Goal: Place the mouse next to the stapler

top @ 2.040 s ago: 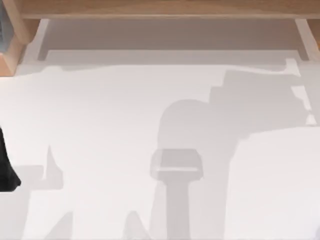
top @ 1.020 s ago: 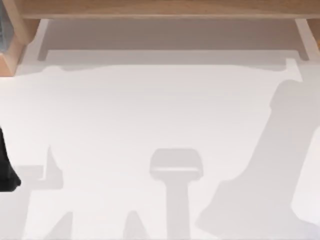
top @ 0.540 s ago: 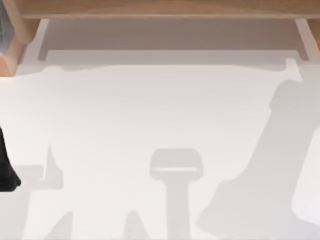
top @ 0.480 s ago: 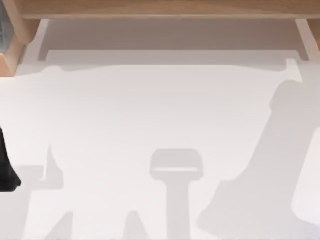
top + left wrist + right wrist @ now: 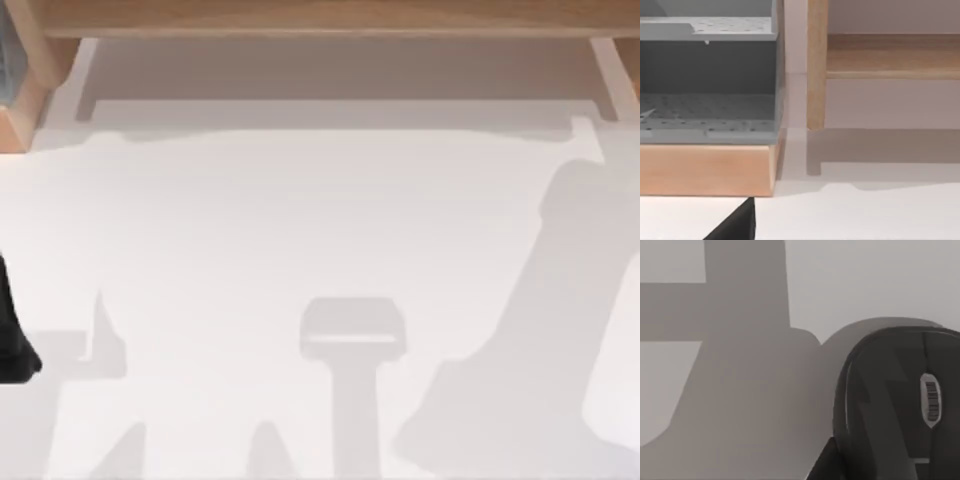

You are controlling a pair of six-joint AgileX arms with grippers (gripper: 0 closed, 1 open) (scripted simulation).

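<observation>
The black mouse (image 5: 895, 405), with a grey scroll wheel (image 5: 931, 400), lies on the white table close below my right wrist camera. It sits in the arm's shadow. A dark edge of my right gripper (image 5: 825, 465) shows just beside the mouse. My left arm (image 5: 12, 345) stays parked at the table's left edge in the top view. A black tip of my left gripper (image 5: 735, 227) shows in the left wrist view. The stapler is out of view.
A wooden shelf (image 5: 320, 15) runs along the back of the white table (image 5: 250, 230). At the back left a wooden frame (image 5: 705, 170) holds grey perforated trays (image 5: 705, 112), next to a wooden post (image 5: 816, 65). Arm shadows fall on the tabletop.
The big shadow of my right arm has swung from the table's middle to its right side. Over the last second it has stayed nearly still. My left arm has not moved.
</observation>
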